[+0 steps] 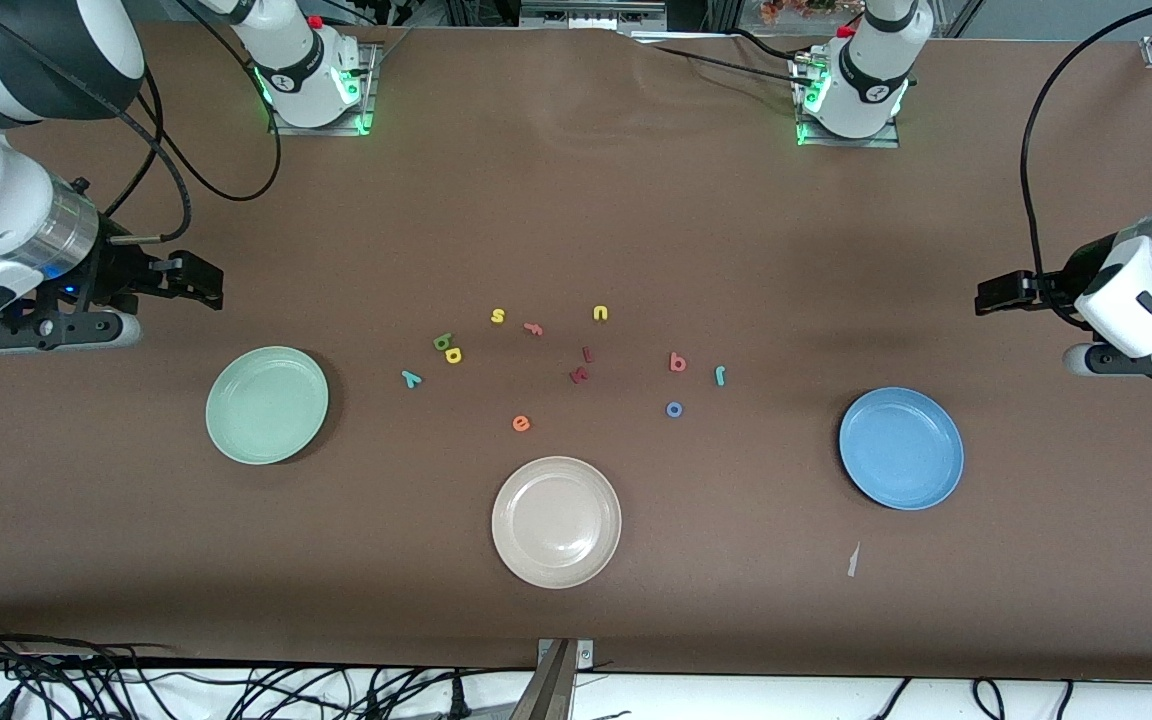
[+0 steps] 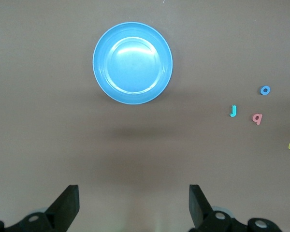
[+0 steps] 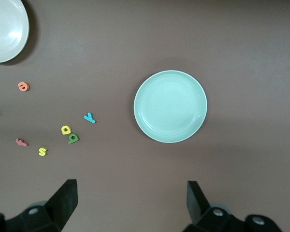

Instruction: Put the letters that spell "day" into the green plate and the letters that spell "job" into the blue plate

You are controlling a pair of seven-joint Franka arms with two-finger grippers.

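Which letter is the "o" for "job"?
Start at the blue plate toward the left arm's end. Three letters lie beside it toward the table's middle. The "o" is the blue ring nearest the front camera; the salmon "b" and teal "j" aren't rings.

The brown table (image 1: 576,180) is showing a pale mint-green plate (image 1: 267,405), a mid-blue plate (image 1: 901,448) and a beige plate (image 1: 556,521). Among the letters, the "d" (image 1: 443,342) is looking olive-green, the "a" (image 1: 453,355) yellow, the "y" (image 1: 411,378) teal, the "j" (image 1: 721,375) teal, the "o" (image 1: 674,409) blue and the "b" (image 1: 677,362) salmon-red. The "s" (image 1: 498,316) and "u" (image 1: 600,313) are glowing yellow, the "e" (image 1: 521,423) orange.
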